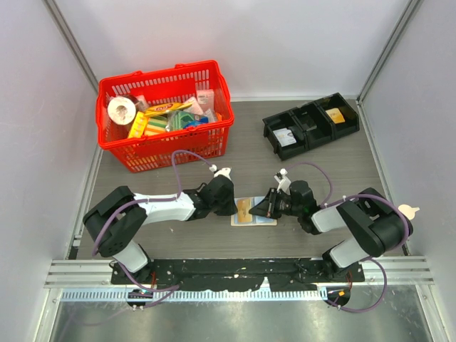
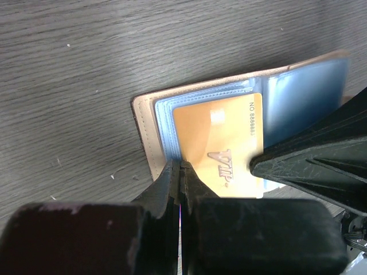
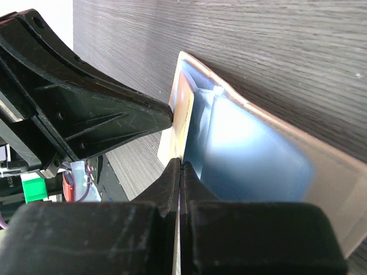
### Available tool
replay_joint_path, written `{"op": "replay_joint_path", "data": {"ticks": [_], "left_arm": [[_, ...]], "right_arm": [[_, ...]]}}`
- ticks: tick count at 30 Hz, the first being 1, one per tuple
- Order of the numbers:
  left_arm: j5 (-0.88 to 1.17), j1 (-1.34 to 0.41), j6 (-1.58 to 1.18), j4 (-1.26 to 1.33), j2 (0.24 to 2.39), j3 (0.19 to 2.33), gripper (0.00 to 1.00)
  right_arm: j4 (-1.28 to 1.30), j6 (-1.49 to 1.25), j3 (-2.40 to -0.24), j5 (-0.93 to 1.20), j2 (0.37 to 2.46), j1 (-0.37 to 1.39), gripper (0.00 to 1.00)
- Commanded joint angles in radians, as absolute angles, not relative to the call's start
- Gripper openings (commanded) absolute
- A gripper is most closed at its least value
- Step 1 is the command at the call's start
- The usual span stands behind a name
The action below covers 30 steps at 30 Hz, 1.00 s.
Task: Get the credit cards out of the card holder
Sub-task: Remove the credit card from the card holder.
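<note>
Card holder (image 2: 146,134) between inward-stretched arms (image 1: 160,206): left end effector (image 2: 180,166) closed against it, right end effector (image 3: 180,163) gripping credit card (image 2: 218,132).

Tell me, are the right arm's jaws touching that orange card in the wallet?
Touching. In the right wrist view the orange card runs edge-on into the right arm's shut jaws; the left wrist view shows their tip on its edge.

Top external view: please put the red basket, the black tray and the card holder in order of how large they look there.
1. Red basket: clearly the largest.
2. Black tray: noticeably smaller than the basket.
3. Card holder: the smallest, even allowing for the part that is covered.
</note>
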State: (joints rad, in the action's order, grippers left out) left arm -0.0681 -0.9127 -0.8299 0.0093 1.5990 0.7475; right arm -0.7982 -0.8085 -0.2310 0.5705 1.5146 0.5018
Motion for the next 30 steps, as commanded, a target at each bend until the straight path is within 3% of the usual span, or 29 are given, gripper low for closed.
{"op": "replay_joint_path", "data": {"ticks": [1,9,19,30], "left_arm": [[-0.100,-0.916,-0.821,-0.091,1.608,0.733,0.00],[-0.087,-0.916,-0.822,-0.074,1.599,0.733,0.00],[-0.006,-0.956,-0.830,0.034,1.537,0.788,0.09],[-0.083,-0.956,-0.850,-0.034,1.618,0.782,0.00]], "right_arm": [[-0.714,-0.761,-0.236,0.575,1.453,0.482,0.01],[-0.569,-0.700,-0.241,0.589,1.407,0.426,0.01],[-0.724,-0.762,-0.242,0.670,1.525,0.425,0.01],[-0.776,-0.790,-0.236,0.669,1.514,0.425,0.11]]}}
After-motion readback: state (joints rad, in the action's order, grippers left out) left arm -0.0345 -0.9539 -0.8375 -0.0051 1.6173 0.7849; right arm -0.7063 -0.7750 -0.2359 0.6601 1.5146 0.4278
